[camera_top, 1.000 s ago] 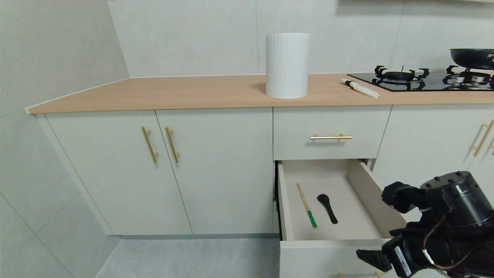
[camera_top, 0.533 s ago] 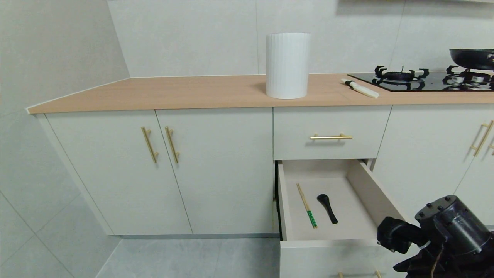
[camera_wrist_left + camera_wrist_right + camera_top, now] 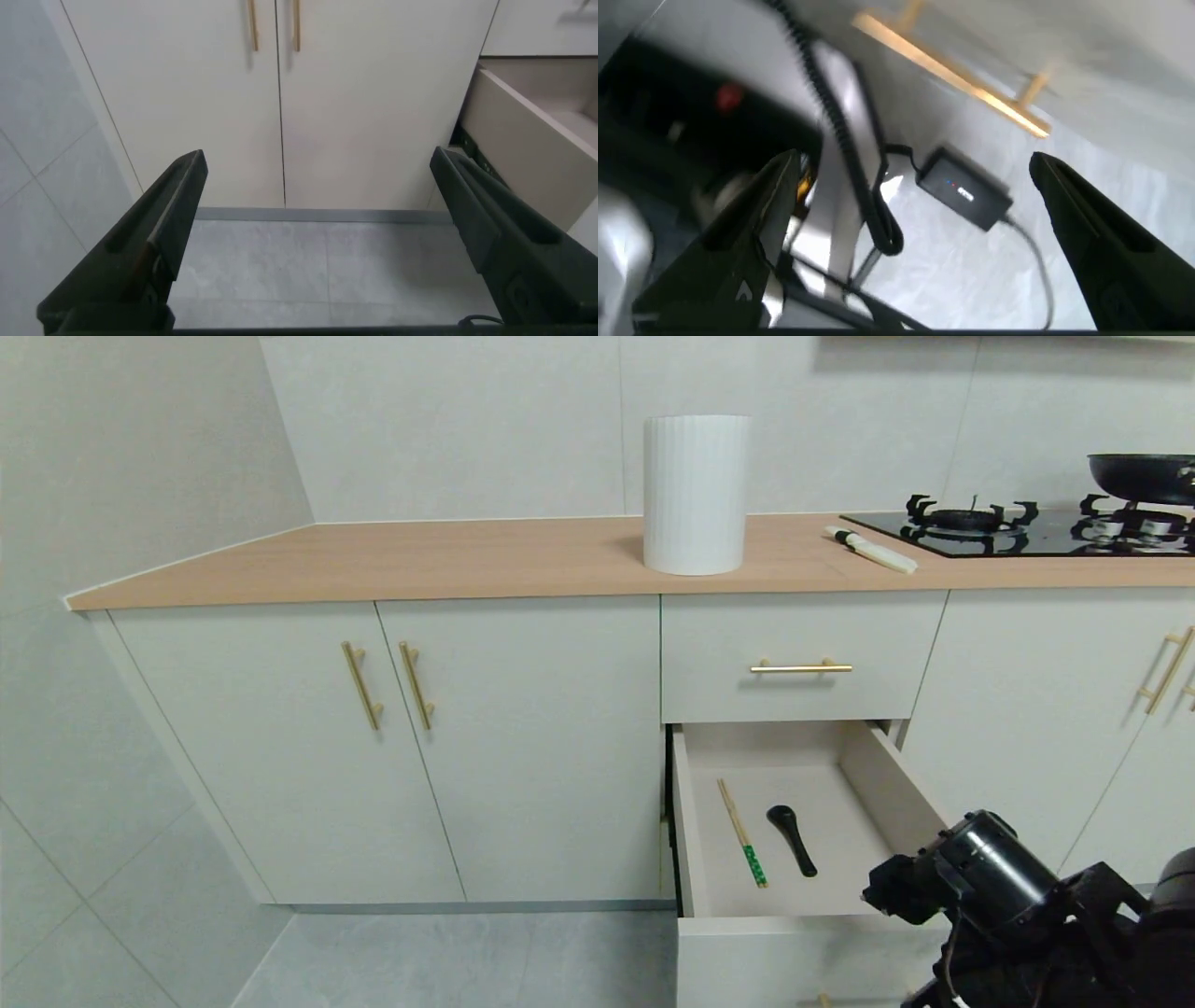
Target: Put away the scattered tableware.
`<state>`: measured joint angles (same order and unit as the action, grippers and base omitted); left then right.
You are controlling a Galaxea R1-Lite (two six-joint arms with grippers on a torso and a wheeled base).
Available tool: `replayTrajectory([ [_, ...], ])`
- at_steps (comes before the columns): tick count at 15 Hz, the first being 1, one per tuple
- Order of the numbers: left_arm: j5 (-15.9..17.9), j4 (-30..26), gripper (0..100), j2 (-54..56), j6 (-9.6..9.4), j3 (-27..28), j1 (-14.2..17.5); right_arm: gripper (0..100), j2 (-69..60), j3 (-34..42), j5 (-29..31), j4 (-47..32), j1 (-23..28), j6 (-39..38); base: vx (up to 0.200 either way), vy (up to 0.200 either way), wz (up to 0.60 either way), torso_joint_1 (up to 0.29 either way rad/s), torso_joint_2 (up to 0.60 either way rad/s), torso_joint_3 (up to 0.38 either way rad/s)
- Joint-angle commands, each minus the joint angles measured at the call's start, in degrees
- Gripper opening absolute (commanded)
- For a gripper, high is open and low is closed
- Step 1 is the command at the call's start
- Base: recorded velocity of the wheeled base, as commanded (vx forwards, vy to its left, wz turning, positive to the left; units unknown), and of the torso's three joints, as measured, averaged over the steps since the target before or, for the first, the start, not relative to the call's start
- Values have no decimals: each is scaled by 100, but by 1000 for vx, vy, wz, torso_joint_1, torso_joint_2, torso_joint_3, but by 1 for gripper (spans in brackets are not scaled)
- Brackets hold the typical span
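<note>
- The wooden desk [image 3: 420,560] runs across the room above pale cabinet doors [image 3: 392,747] with gold handles.
- The lower drawer [image 3: 803,926] stands pulled out under a shut drawer [image 3: 801,653]. Its side wall also shows in the left wrist view, next to the cabinet doors and above the grey floor [image 3: 308,271].
- The right arm [image 3: 990,882] is low at the drawer's front right corner. Its dark, rounded joint is raised just beside the drawer's right wall.
- A white ribbed canister [image 3: 695,495] stands upright on the desk, above the shut drawer.
- A gas hob [image 3: 1027,532] sits at the desk's right end, with a dark pan [image 3: 1144,476] on its far burner.
- The left hand [image 3: 318,168] has its fingers spread wide with nothing between them, and faces the cabinet doors low over the floor.
- The right hand [image 3: 915,168] is also spread wide and empty. It faces a gold handle [image 3: 952,70] and a small black box [image 3: 966,187] with a cable.
- A pale utensil [image 3: 868,549] lies on the desk between the canister and the hob.
- The chopsticks [image 3: 742,833] lie in the open drawer, toward its left side.
- The black spoon [image 3: 792,840] lies just beside them, apart, nearer the drawer's middle.
</note>
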<state>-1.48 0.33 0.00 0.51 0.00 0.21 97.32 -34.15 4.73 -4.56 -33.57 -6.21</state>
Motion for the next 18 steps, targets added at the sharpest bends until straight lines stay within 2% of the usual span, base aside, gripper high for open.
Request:
replayTrajectory([
  [1,-2,2,100,0,2,0,6,100,481,-303,151,-1,9,-320,0,0,0,0,0,0],
  [5,-2,2,100,0,2,0,-3,100,806,-707,353,-1,140,-962,0,0,0,0,0,0],
  [13,-2,2,100,0,2,0,6,100,1184,-1296,538,52,650,-953,0,0,0,0,0,0],
  [18,-2,2,100,0,2,0,-3,100,1887,-2316,538,52,1037,-909,0,0,0,0,0,0],
])
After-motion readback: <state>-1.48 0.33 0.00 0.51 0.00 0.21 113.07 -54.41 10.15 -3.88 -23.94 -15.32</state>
